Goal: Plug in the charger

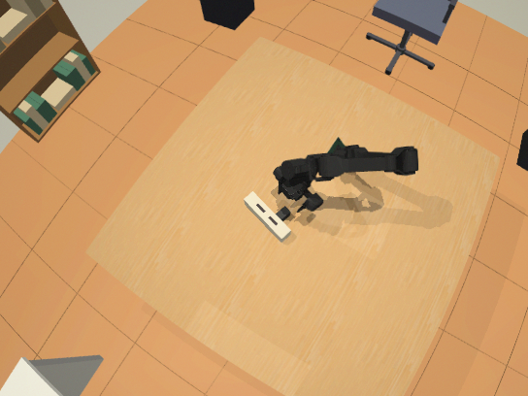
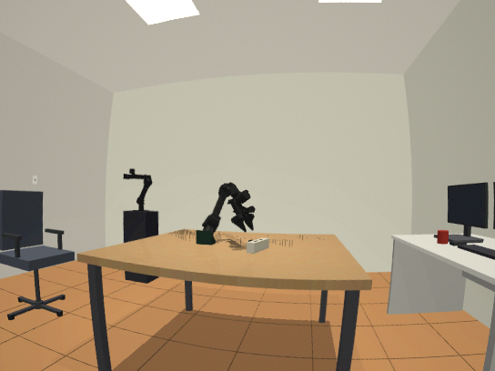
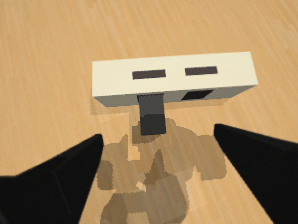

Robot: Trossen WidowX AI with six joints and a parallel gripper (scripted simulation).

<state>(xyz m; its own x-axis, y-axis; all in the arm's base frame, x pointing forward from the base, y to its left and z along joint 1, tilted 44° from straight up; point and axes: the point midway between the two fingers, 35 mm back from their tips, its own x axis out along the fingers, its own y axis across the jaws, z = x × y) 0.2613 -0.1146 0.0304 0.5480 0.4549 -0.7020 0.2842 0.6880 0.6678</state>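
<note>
The white power strip [image 1: 250, 200] [image 2: 257, 246] [image 3: 111, 80] lies on the table with two dark slots on top. The dark, blocky charger [image 1: 282, 214] [image 3: 152, 116] sits against its near side face at the left outlet, straight on to it in the wrist view. No prongs show, and no gap is visible between charger and strip. The right outlet [image 3: 197, 95] shows as a dark opening. My gripper [image 1: 290, 202] [image 2: 248, 230] [image 3: 158, 133] is open and empty, above the table and back from the strip, its fingertips wide to either side of the charger in the wrist view. The charger cannot be made out in the exterior view.
The wooden table [image 1: 194, 272] [image 2: 218, 265] carries the arm's dark green base [image 2: 206, 237] behind the gripper. The arm's shadow falls beside the strip. Off the table stand an office chair [image 2: 32, 256], a second arm on a black pedestal [image 2: 141, 227], and a white desk [image 2: 428, 277].
</note>
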